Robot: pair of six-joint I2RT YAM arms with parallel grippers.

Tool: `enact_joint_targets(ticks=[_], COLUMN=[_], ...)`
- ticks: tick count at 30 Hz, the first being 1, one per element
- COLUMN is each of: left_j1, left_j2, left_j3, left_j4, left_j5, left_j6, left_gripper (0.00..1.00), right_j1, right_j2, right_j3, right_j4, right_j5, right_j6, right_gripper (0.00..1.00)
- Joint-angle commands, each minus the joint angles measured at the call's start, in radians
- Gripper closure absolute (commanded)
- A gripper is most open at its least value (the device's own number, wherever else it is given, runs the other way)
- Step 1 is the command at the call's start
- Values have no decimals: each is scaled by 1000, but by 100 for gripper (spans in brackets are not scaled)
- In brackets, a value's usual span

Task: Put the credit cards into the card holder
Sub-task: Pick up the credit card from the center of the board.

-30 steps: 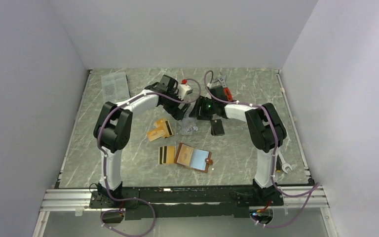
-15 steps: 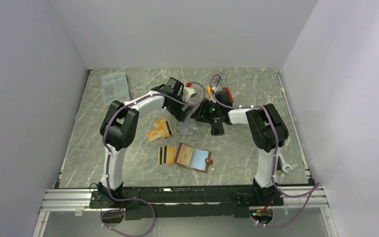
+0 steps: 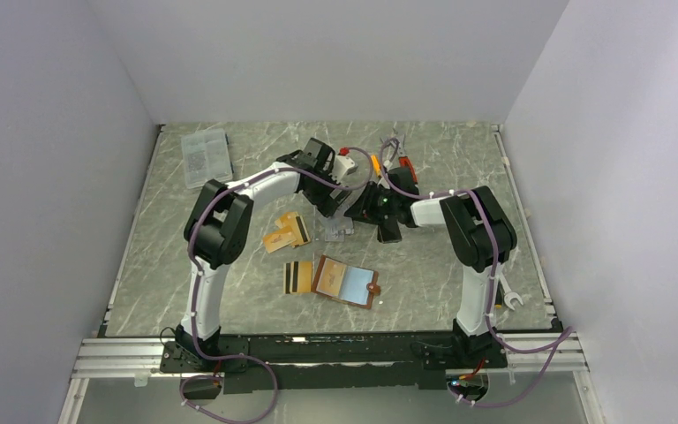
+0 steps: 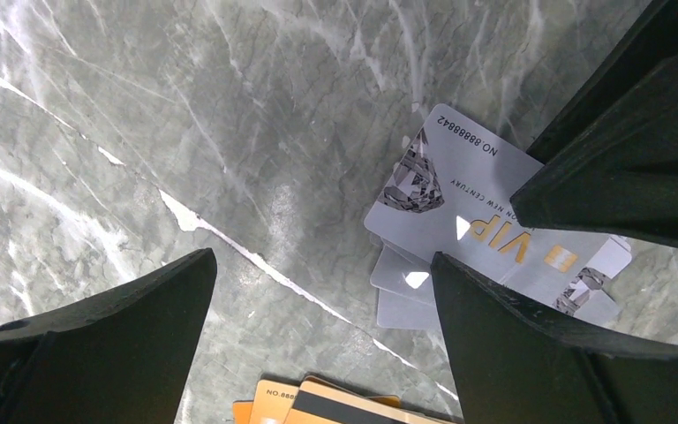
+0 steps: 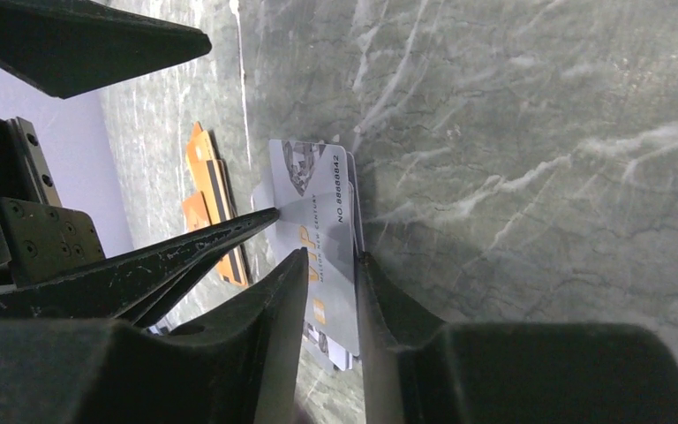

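Right tool (image 5: 334,256): fingers narrowed to a slot over the top silver card (image 5: 318,190). One tip is on the printed face, the other against its long edge. I can't tell whether that's a real pinch or just bracketing.

Left tool (image 4: 320,261): spread wide, holding nothing, hovering over the same pile. One of its fingers sits at the card's far side, which looks like a backstop.

More silver cards (image 4: 397,291) are fanned under the top one. Orange cards (image 3: 287,231) are just beside the pile. The gold striped card (image 3: 297,276) lies nearer the arm bases, right against the card holder (image 3: 347,281). The holder is open and flat on the desk (image 3: 424,283), clear sleeves up, apart from the pile. I can't tell if any sleeve is filled.

Step, as I read it: picking up a single silver card, so this is the grasp phase and nothing is in transit yet.

Next move probably calls for:
- Getting that edge up off the pile so a finger goes under it. Flat plastic on flat plastic will slide rather than lift.
- Checking that only one card comes away.
- Carrying it to the holder and lining the short edge up with a sleeve mouth.
- The left tool likely has to pin the holder, or it skates on the desk.
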Motion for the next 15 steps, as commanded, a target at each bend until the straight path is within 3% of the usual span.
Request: enact_joint_targets(ticks=[1, 5, 12, 15], left_j1=[-21, -11, 38, 59], left_j2=[35, 22, -13, -35], left_j3=[18, 23, 25, 22], left_j4=[-13, -22, -42, -56], left_j5=[-16, -4, 17, 42], left_j6=[12, 1, -9, -22], left_gripper=[1, 1, 1, 1], right_j1=[-4, -8, -7, -6], right_j2=[-35, -50, -113, -121], right_j3=[-19, -4, 16, 21], right_j4=[-42, -86, -193, -202], right_j5=[10, 25, 102, 99], right_j6=[-16, -47, -123, -127], right_gripper=[72, 84, 90, 99])
